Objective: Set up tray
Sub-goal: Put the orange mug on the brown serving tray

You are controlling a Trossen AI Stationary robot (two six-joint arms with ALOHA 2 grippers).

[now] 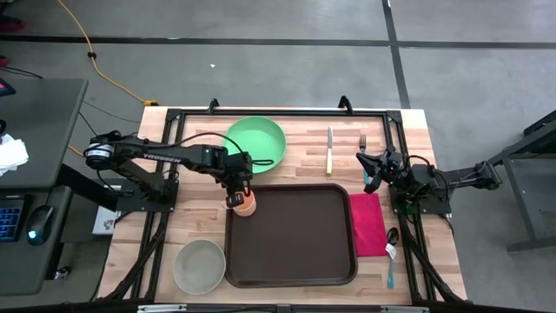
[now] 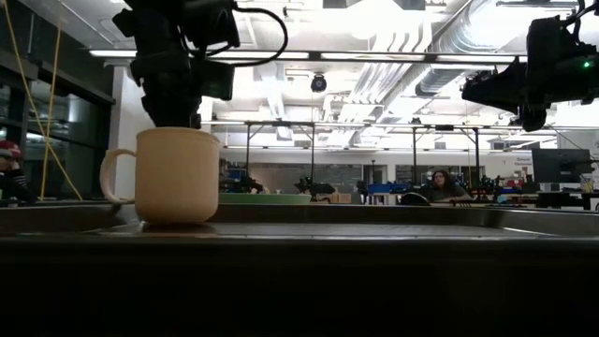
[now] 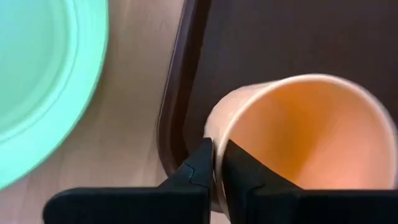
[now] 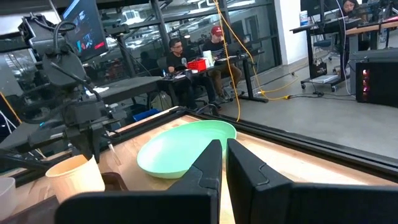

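Left gripper [image 1: 236, 193] sits over the tray's [image 1: 295, 235] far-left corner, its fingers [image 3: 200, 163] straddling the cup's [image 1: 247, 204] rim — one inside, one outside — and I can't tell whether they still pinch it or have let go. I see the cup standing on the tray, right by the raised edge. If I lift while a pad still drags the wall, the cup could tip or hop onto the rim. Right gripper [image 1: 372, 168] waits closed near the fork [image 1: 362, 142].
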